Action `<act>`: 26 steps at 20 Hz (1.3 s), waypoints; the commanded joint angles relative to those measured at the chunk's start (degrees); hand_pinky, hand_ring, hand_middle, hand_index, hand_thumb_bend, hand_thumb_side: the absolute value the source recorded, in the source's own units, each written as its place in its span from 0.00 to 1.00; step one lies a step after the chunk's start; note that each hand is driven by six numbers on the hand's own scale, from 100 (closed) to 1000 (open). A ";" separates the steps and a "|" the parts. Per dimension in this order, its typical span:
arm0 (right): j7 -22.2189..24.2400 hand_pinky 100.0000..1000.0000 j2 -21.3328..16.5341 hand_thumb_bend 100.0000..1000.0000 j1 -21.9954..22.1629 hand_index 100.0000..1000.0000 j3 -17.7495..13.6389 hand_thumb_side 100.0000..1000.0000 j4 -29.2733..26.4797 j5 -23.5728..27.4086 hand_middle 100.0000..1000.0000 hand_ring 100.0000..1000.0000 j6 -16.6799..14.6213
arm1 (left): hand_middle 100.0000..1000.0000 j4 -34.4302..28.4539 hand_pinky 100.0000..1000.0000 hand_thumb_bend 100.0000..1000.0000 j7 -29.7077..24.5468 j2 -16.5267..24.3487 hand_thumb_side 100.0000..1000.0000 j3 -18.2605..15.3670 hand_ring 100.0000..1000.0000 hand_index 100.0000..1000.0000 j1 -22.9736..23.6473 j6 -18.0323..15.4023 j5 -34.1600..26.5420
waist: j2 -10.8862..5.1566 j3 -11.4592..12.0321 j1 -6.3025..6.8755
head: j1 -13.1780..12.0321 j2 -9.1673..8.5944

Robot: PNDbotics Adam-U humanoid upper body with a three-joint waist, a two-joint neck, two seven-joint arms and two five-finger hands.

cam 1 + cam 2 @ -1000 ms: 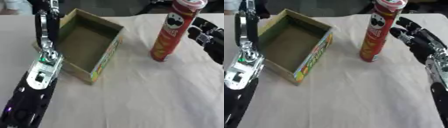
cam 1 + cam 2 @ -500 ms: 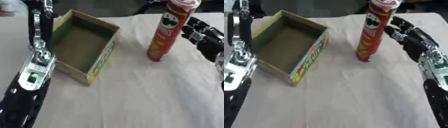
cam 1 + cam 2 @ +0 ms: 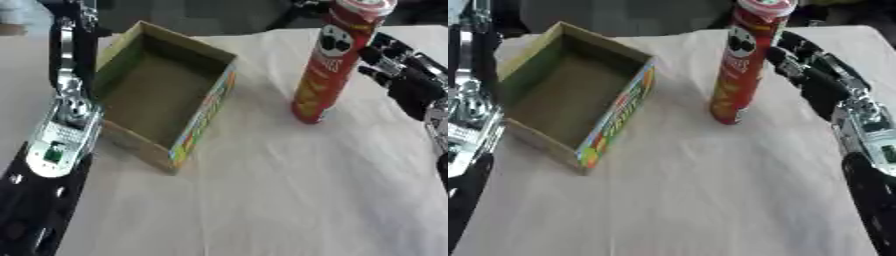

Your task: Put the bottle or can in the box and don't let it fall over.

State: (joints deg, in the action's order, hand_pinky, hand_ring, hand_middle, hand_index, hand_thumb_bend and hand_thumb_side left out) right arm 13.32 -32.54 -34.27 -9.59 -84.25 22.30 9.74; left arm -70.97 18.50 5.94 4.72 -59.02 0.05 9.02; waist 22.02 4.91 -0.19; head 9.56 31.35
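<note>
While the tall red can [image 3: 741,60] is standing upright near the table's [image 3: 289,200] far edge, the right hand [image 3: 807,70] is closing in beside it, nearer than a second ago, fingers spread and apparently not yet touching. The open cardboard box [image 3: 157,95] is lying empty toward the left edge. The left hand is sitting partly in view at the left edge. A grasp looks imminent

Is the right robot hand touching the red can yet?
Apparently apart, though the left eye view shows a right robot fingertip overlapping the edge of the upright red can.
</note>
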 commanded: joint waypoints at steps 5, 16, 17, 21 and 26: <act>0.86 1.00 -2.56 0.48 -1.09 1.00 0.06 0.31 0.17 0.79 1.00 1.00 -0.16 | 0.88 -0.20 0.69 0.09 -1.75 1.88 1.00 -0.65 1.00 0.63 -1.68 0.95 -2.69 | -1.64 0.43 -0.16 | 0.63 -0.12; 1.54 1.00 -2.80 0.47 -1.52 1.00 0.38 0.34 1.15 0.62 1.00 1.00 -0.44 | 0.90 0.60 0.70 0.05 -11.02 4.74 1.00 -0.81 1.00 0.68 -3.14 1.15 -2.93 | -1.77 0.65 0.05 | 1.12 0.41; 1.53 1.00 -2.81 0.46 -1.67 1.00 0.39 0.35 1.22 0.70 1.00 1.00 -0.45 | 0.89 0.62 0.70 0.04 -11.32 4.90 1.00 -0.92 1.00 0.68 -3.24 0.95 -2.94 | -1.77 0.68 0.08 | 1.23 0.34; 1.59 1.00 -2.74 0.49 -1.82 1.00 0.44 0.38 1.27 0.70 1.00 1.00 -0.60 | 0.88 0.11 0.69 0.04 -11.35 5.23 1.00 -1.03 1.00 0.69 -3.25 -0.24 -2.45 | -1.77 0.81 0.19 | 1.44 0.21; 3.27 1.00 -2.65 0.52 -1.41 1.00 0.56 0.42 0.57 -0.27 1.00 1.00 -1.08 | 0.87 -1.62 0.68 0.03 -9.64 5.56 1.00 -0.56 1.00 0.70 -2.58 -2.64 -0.89 | -1.77 1.04 0.30 | 1.64 0.24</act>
State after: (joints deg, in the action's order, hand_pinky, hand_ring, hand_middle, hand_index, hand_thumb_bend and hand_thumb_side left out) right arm 16.06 -33.10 -35.19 -8.78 -82.64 22.38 8.86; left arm -71.05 8.52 10.06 4.12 -60.76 -1.89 7.54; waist 22.00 5.97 0.19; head 10.91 31.64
